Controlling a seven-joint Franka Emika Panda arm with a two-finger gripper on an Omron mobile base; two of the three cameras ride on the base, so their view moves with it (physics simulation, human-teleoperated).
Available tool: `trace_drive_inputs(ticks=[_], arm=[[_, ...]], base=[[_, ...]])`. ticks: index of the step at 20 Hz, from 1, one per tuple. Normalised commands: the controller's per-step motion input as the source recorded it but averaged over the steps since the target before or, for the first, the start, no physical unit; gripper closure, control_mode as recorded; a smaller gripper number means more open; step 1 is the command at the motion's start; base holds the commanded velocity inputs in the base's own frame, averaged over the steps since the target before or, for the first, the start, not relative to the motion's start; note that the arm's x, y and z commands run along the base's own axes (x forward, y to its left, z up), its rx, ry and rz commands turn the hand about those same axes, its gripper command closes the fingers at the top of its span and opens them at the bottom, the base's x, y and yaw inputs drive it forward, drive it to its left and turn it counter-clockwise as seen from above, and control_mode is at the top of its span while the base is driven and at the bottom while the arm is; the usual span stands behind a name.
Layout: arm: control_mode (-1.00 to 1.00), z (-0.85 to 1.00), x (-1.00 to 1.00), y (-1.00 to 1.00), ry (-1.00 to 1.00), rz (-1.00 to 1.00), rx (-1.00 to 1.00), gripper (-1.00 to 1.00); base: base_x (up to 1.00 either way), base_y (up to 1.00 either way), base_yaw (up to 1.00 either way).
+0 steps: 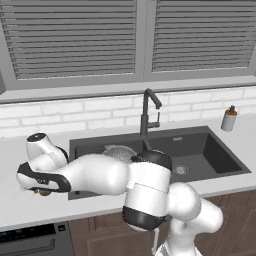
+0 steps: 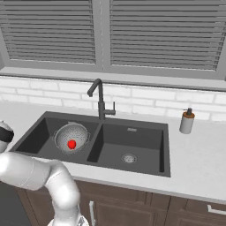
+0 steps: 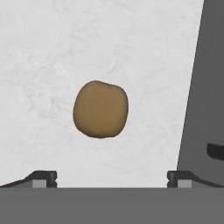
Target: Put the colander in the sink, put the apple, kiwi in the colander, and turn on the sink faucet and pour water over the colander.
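Hovering open tool above kiwi

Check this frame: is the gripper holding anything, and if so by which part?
Nothing is held. The gripper is open, its fingertips spread wide above the kiwi, which lies untouched on the white counter beside the sink.

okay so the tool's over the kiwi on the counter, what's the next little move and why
Probably lower straight down and close on the kiwi. The tool is open with the kiwi centred between its tips, lying free on the counter, and the apple already sits in the colander.
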Motion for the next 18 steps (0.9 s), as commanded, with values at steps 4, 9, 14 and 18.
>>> trace_drive_inputs(ticks=[4, 9, 14, 18], arm=[[-1.00, -0.10, 0.10, 0.27, 0.00, -0.01, 0.00, -1.00], [-1.00, -0.36, 0.04, 0.00, 0.00, 0.00, 0.00, -1.00], [-1.00, -0.34, 0.12, 0.00, 0.00, 0.00, 0.00, -1.00], [-1.00, -0.39, 0.14, -0.09, 0.00, 0.00, 0.00, -1.00]], base=[[0.00, 0.00, 0.00], [0.00, 0.00, 0.00], [0.00, 0.00, 0.00], [0.00, 0.00, 0.00]])
